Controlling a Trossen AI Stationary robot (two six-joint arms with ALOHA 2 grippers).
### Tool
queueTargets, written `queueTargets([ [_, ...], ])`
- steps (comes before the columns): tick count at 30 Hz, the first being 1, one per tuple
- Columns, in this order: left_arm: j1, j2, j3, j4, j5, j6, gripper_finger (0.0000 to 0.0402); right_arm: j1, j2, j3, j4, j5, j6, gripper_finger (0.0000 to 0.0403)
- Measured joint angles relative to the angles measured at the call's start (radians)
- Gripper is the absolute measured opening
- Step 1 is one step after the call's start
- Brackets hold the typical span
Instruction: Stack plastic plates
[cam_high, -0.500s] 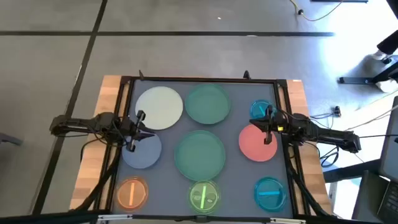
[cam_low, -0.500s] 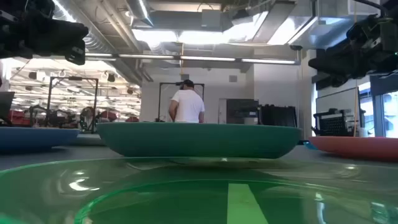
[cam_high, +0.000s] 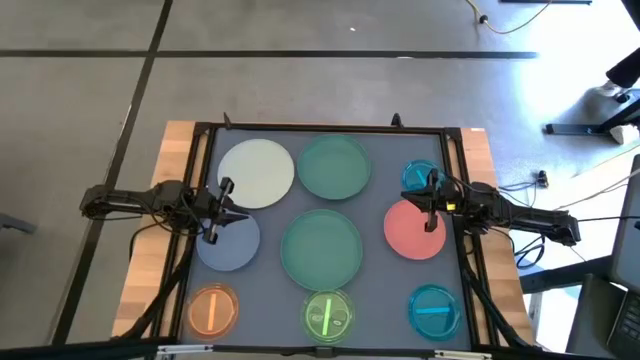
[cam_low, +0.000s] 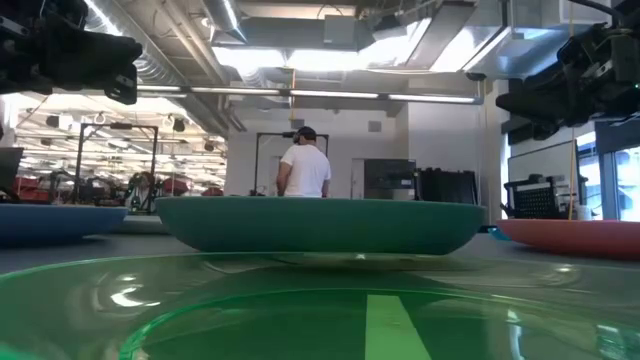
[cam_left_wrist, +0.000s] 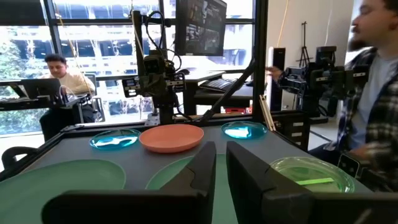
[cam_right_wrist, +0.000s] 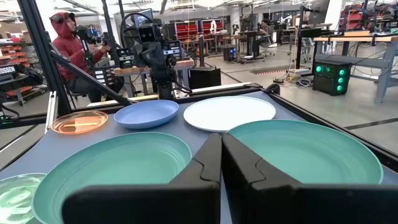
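Nine plates lie flat and apart on the grey table top. The larger ones are cream-white (cam_high: 257, 172), green (cam_high: 333, 166), green (cam_high: 321, 248), blue-grey (cam_high: 228, 245) and salmon-pink (cam_high: 412, 232). The smaller translucent ones are cyan (cam_high: 417, 176), cyan (cam_high: 434, 309), bright green (cam_high: 328, 314) and orange (cam_high: 212, 309). My left gripper (cam_high: 232, 212) hovers at the left side, above the gap between the cream-white and blue-grey plates. It is shut but for a narrow slit (cam_left_wrist: 221, 155) and empty. My right gripper (cam_high: 415, 203) hovers above the salmon-pink plate's far edge, shut (cam_right_wrist: 221, 146) and empty.
A black frame (cam_high: 320, 129) with upright posts runs round the table. Wooden strips (cam_high: 150, 250) flank the table top. People are in the room beyond: one standing (cam_low: 304, 165), one seated (cam_left_wrist: 62, 78), one close by (cam_left_wrist: 373, 93), one in a red hood (cam_right_wrist: 68, 43).
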Motion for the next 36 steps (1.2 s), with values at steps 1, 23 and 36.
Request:
queueTargets([
  [1,0.0,0.0,0.0,0.0,0.0,0.0,0.0032,0.0,0.0,0.0,0.0,0.0,0.0,0.0005],
  [23,0.0,0.0,0.0,0.0,0.0,0.0,0.0032,0.0,0.0,0.0,0.0,0.0,0.0,0.0005],
  [36,0.0,0.0,0.0,0.004,-0.001,0.003,0.0032,0.0,0.0,-0.002,0.106,0.137,0.093,0.0005],
])
